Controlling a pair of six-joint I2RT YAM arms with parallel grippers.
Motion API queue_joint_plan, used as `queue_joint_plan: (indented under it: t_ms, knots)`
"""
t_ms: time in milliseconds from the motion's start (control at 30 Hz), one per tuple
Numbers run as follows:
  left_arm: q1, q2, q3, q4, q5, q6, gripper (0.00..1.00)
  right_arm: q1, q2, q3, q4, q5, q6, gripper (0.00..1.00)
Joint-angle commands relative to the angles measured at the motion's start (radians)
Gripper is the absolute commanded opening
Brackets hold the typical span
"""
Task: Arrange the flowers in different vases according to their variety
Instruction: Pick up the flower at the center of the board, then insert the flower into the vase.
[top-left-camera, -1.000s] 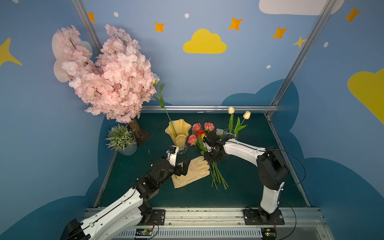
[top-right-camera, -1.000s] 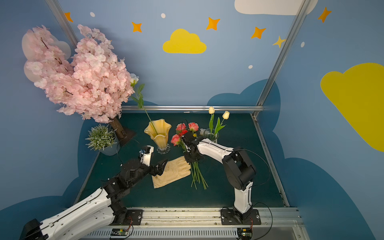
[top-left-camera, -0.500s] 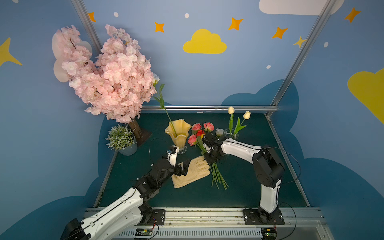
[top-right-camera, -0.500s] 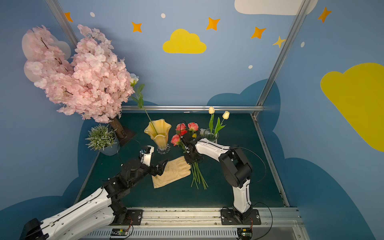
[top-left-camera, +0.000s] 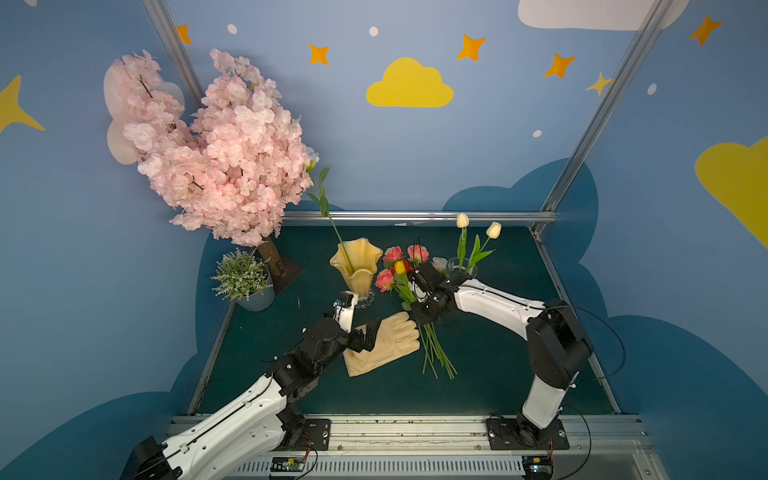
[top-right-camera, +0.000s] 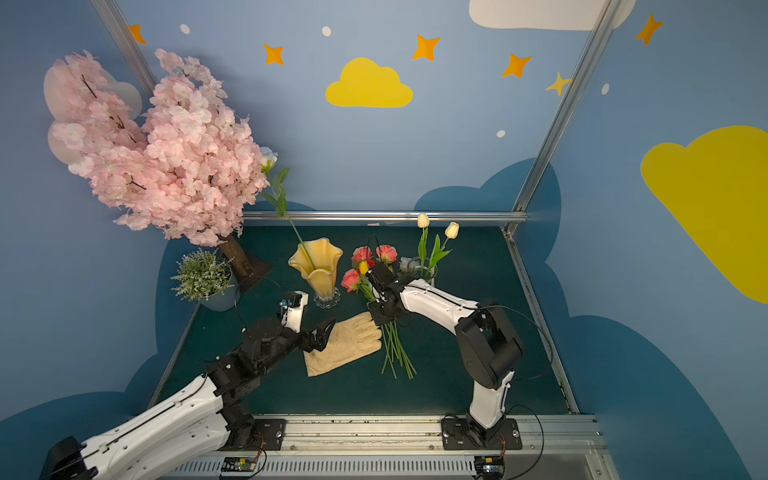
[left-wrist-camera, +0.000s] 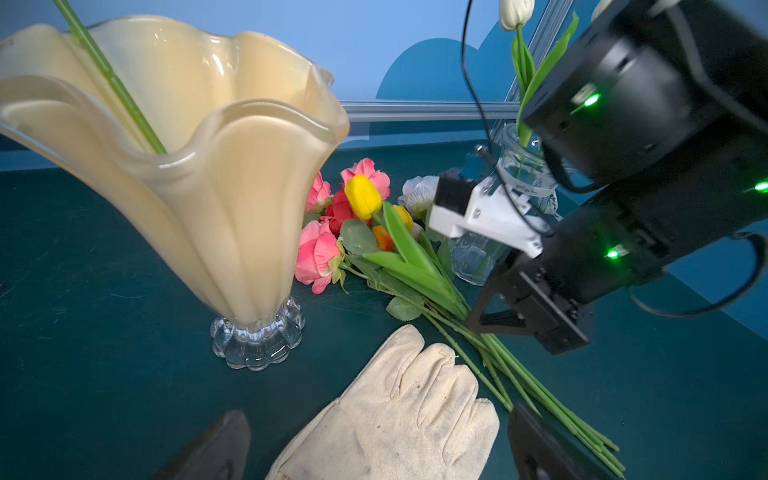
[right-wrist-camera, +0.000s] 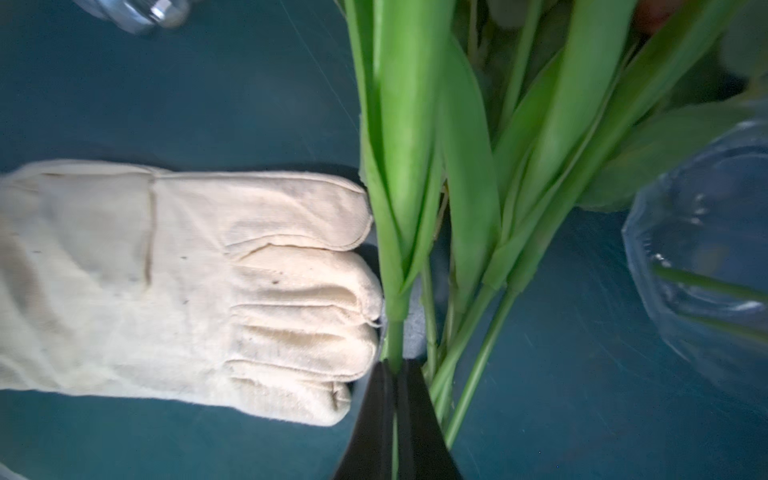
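Fingers (right-wrist-camera: 419, 415) of the right gripper (right-wrist-camera: 392, 370) are pinched shut on one green stem (right-wrist-camera: 395, 332) in the bunch of loose flowers (top-left-camera: 434, 353), which lies on the table (top-left-camera: 498, 374) right beside a glove (top-left-camera: 386, 345). Its arm bends down over the bunch. The left gripper (top-left-camera: 368, 332) hangs wide open over the glove's cuff, holding nothing, its arm stretched low. Two vases stand behind: the yellow vase (top-left-camera: 357, 266) holds one tall flower (top-left-camera: 328, 208), and the glass jar (top-left-camera: 459, 266) holds two cream tulips (top-left-camera: 462, 220).
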Motion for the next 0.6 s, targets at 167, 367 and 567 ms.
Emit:
queue_joint_plan:
  t_ms: [167,367,567]
  knots:
    - [-0.001,-0.025,-0.015,0.029,-0.016,0.020,1.00,-0.002,-0.295,-0.155,0.271,-0.031,0.007,0.00]
    - [0.000,-0.042,-0.021,0.030,-0.018,0.021,1.00,-0.023,-0.495,-0.228,0.401,0.102,0.025,0.00]
    - [-0.001,-0.047,-0.027,0.039,-0.016,0.019,1.00,-0.091,-0.661,-0.285,0.602,0.221,-0.044,0.00]
